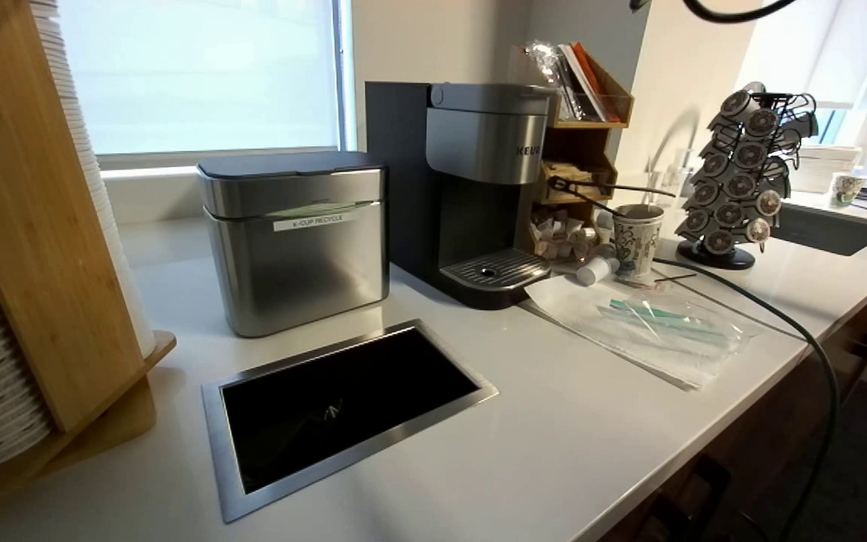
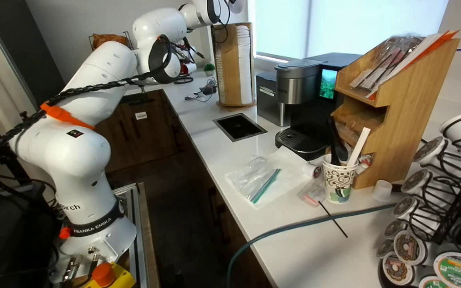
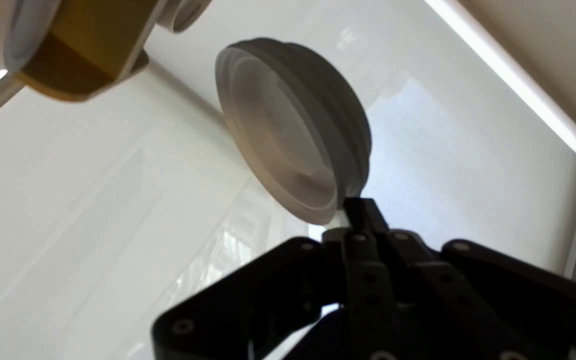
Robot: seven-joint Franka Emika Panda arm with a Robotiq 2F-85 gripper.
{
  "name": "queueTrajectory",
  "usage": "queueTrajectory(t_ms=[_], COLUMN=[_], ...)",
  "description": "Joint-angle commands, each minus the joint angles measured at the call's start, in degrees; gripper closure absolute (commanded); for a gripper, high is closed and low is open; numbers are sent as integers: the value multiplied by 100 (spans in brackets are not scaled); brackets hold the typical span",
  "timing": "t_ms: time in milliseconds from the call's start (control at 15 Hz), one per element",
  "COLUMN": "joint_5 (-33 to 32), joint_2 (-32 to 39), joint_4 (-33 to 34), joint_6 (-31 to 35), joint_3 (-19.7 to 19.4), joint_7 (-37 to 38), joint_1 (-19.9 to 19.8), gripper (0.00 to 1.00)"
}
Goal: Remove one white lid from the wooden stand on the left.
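Diffuse light from the window (image 1: 200, 75), itself nearly washed out, brightens both exterior views; a soft shadow crosses the counter (image 2: 314, 252), and the floor (image 2: 182, 192) beyond its edge is dim. The wooden stand (image 1: 34, 211) slants with distortion near the frame's edge. In the wrist view, my hand (image 3: 361, 206) is near-black, the white lids (image 3: 278, 135) are greyed and soft-edged, and glare streaks the pale surface (image 3: 93, 200).
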Motion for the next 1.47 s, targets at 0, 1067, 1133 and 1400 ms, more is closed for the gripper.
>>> queueTrajectory(t_ms=[0, 1067, 1133, 1400], joint_5=[104, -761, -953, -1723], joint_2=[-151, 3, 14, 46], joint_4=[4, 5, 8, 13], joint_6=[-101, -3482, -3839, -5367], joint_3=[-1579, -6073, -6111, -6018], joint_7=[1558, 8075, 8375, 9432], joint_1=[60, 1065, 1183, 1634], gripper=[100, 100, 100, 100])
